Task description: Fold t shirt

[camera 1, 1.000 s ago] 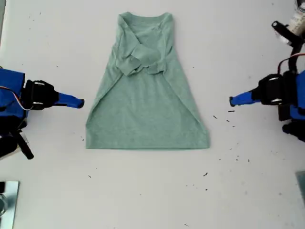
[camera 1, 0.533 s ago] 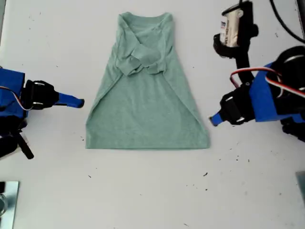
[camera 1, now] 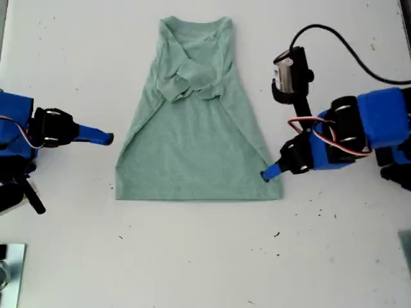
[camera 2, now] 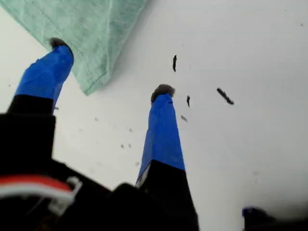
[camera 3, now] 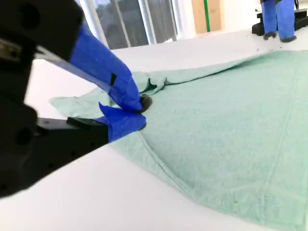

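The t shirt (camera 1: pixel 192 147) lies flat on the white table, neck toward the far edge, with both sleeves folded in over the chest. My first gripper (camera 1: pixel 266 173) is open at the hem corner on the exterior view's right. In the first wrist view one fingertip (camera 2: pixel 60 45) hovers above the t shirt (camera 2: pixel 82 24) corner and the other above bare table. My second gripper (camera 1: pixel 106 137) is shut on nothing, just off the shirt's edge on the exterior view's left. The second wrist view shows my second gripper (camera 3: pixel 139 113) beside the t shirt (camera 3: pixel 231 125).
Small dark specks (camera 1: pixel 276 234) are scattered over the table near the first arm. A black cable (camera 1: pixel 347 48) loops behind that arm. A metal object (camera 1: pixel 9 269) sits at the exterior view's lower left corner.
The first arm swung in from the exterior view's right and lowered its gripper toward the shirt's hem corner. The second arm and the shirt stayed still.
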Robot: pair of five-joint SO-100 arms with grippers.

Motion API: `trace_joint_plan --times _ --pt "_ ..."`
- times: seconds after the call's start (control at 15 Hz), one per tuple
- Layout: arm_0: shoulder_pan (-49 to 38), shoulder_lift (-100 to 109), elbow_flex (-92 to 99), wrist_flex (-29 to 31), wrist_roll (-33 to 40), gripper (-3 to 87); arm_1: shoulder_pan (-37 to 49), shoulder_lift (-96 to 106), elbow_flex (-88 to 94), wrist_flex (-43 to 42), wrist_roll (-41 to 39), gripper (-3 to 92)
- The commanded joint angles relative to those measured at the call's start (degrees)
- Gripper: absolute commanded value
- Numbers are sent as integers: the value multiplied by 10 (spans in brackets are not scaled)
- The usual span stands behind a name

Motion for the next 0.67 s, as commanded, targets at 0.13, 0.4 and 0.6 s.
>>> trace_joint_plan --times 0.13,0.4,0.6 --pt "-4 0 6 -8 4 -1 24 -85 51 -179 -34 201" --pt "1 -1 7 -8 4 -1 9 -58 18 -88 -35 -23" --pt "-4 -1 7 -8 5 -1 -3 -16 -108 57 -40 -22"
